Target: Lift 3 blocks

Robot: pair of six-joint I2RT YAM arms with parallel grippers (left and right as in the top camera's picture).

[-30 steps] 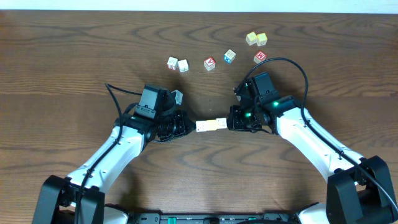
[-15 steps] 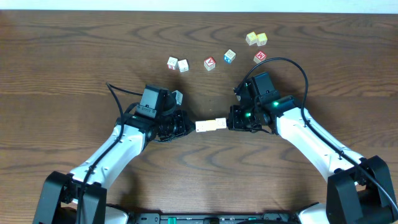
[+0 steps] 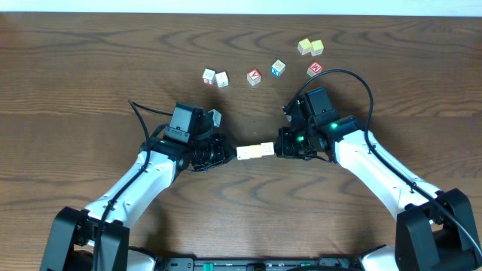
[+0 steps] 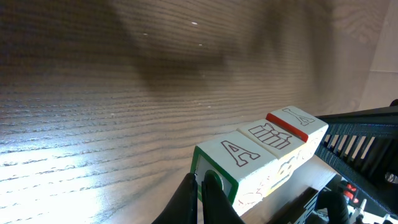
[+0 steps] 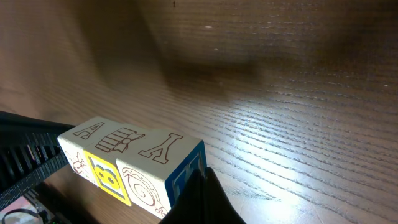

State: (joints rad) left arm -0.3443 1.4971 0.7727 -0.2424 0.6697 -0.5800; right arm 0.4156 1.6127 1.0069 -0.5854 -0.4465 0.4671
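Left gripper [image 3: 230,155] and right gripper [image 3: 278,150], both fully closed, together hold a row of blocks; their tips clamp the blocks [image 3: 255,151] end-to-end. Row appears airborne, though clearance is unclear. Advise equal inward pressure and a level rise.

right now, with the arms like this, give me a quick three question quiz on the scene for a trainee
1. How many blocks form the row pressed between the left fingers and the right fingers?
2. True or false: both sets of fingers stand wide open.
3. The block face against the right fingers is: A red, B blue, C green.
Key: 1 three; 2 false; 3 B.
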